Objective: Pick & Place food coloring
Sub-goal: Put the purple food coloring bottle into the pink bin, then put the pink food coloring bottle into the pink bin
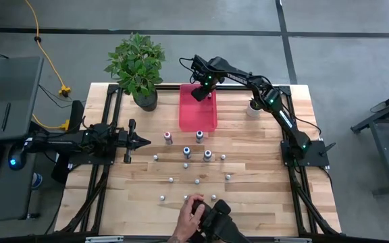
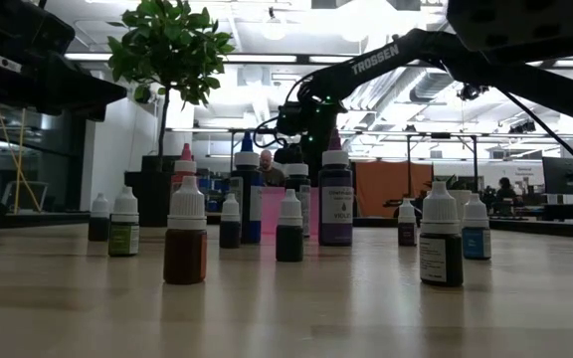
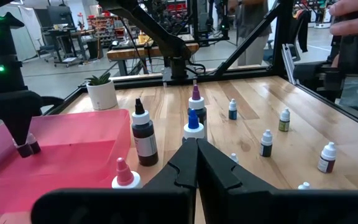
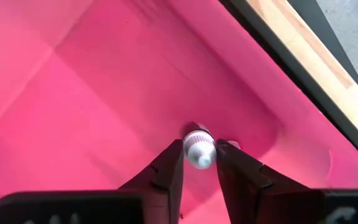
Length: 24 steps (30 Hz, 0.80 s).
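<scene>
Here, at the left side of the tabletop (image 1: 262,202), the left pincer (image 1: 142,140) is held level well above the surface, clenched tight with nothing between its fingers, its tip aimed toward the middle of the wood. Behind it, at the far edge, stands a leafy potted plant (image 1: 138,65). Across the middle the food coloring bottles (image 1: 186,153) stand upright and scattered, the taller ones with blue, dark and pinkish bodies nearest the pink tray (image 1: 198,116), the tiny white-capped ones spread toward the near edge, where a person's hand (image 1: 190,214) rests on dark gear. To the right of the plant, the right pincer (image 1: 202,92) hangs over the far end of the tray; its fingers flank a small white-capped bottle (image 4: 199,151) just above the tray floor, though whether they press it or have let go I cannot tell. Farther right a small white pot (image 1: 254,107) sits near the far edge.
</scene>
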Available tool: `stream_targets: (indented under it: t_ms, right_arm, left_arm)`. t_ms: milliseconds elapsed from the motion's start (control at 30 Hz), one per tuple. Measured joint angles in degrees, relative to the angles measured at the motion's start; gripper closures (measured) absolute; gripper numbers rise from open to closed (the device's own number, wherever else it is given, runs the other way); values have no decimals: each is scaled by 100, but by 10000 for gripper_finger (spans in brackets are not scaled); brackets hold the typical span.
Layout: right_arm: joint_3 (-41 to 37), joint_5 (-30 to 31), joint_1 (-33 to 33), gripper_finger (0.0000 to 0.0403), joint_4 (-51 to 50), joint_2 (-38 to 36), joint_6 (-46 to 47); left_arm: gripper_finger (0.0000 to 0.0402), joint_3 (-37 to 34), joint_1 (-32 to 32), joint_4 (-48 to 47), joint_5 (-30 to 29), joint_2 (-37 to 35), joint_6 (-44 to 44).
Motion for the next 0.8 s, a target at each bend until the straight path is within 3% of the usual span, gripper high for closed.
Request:
stream_targets:
  t_ms: [367,800]
  right_arm:
    - [26,98,-6,237,-7,-1,1]
    - [236,152,26,223,10,-386,16]
  left_arm:
    - [401,-1,1,0,0,0,2]
    - [401,0,-1,0,0,2,1]
